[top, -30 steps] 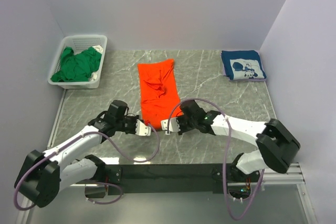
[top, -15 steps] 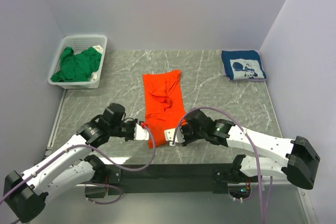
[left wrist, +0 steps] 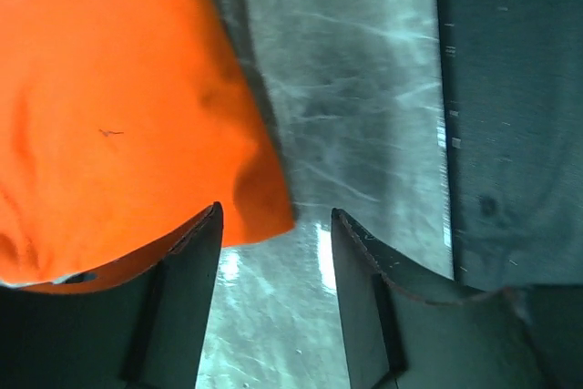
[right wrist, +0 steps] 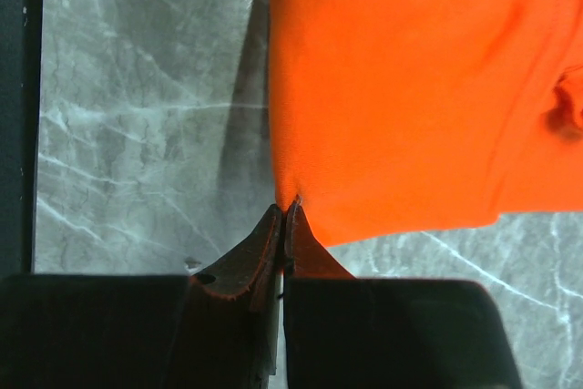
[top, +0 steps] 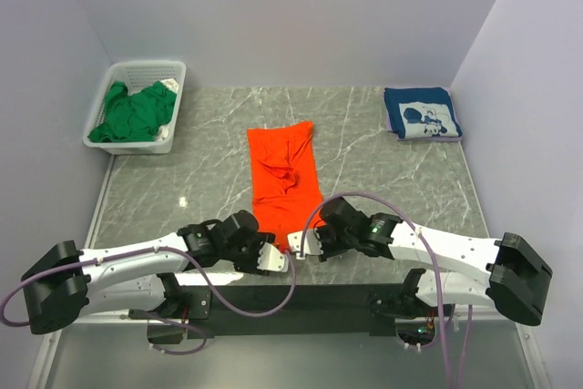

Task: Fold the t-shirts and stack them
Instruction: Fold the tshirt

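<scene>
Three shirts on my overhead feed. The orange t-shirt (top: 284,175) lies lengthwise mid-table (top: 383,179), its near hem by the front edge. The navy t-shirt (top: 422,114) sits folded in the far right corner. The green t-shirt (top: 137,111) is bunched in the white basket (top: 146,67), far left. Both arms are low at the orange hem: left gripper (top: 271,261) by the near-left corner, right gripper (top: 297,243) just beside it.

Left wrist feed: I read the left gripper (left wrist: 275,216) part open, nothing clamped. The orange corner overlaps one fingertip and reaches into the gap, with marble showing past it.

Right wrist feed: right gripper (right wrist: 284,216) pressed together, pinching a small peak of the orange hem.
</scene>
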Robot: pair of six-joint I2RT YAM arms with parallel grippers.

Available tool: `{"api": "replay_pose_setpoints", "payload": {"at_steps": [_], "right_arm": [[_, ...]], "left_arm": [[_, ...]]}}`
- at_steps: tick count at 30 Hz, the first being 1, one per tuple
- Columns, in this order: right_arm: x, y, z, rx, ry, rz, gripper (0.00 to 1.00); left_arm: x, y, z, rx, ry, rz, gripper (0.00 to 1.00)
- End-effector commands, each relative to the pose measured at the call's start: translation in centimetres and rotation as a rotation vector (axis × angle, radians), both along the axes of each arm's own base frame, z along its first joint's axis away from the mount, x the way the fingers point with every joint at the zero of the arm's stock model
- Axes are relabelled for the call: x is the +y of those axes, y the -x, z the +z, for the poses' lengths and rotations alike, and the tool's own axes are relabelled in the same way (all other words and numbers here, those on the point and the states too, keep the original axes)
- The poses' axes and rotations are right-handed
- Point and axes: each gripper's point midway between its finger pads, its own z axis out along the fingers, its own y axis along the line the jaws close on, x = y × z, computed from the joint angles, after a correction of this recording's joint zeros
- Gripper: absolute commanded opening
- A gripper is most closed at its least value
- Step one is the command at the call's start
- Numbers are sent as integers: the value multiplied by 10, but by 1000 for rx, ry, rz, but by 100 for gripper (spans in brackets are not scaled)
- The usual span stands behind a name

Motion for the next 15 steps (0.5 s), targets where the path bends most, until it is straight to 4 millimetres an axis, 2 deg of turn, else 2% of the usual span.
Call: {"api": "replay_pose_setpoints", "payload": {"at_steps": [1,4,6,10,13,14,15], "right_arm": [[3,1,-4,-1,-10,-4,0],[3,1,-6,2,-13,-5,0],[3,1,-8,3,-11,-7,0],[1,2,-11,4,-7,-10,0],[1,2,-11,7,-5,-10,0],[1,2,-11,9,-4,-10,0],[2,2,-8,11,-10,-10,0]], "left_arm": [[-13,-16,7,-79,53,40,56],[-9,-15,-6,-71,9,33,50],[-8,-12,-11,-50,-8,20,41],[-6,-6,-19,-34,-17,-7,38],[0,-2,-28,-21,-41,-18,28],[1,-1,-29,-20,-45,-17,19],[1,-2,-28,-20,-43,-11,15]]}}
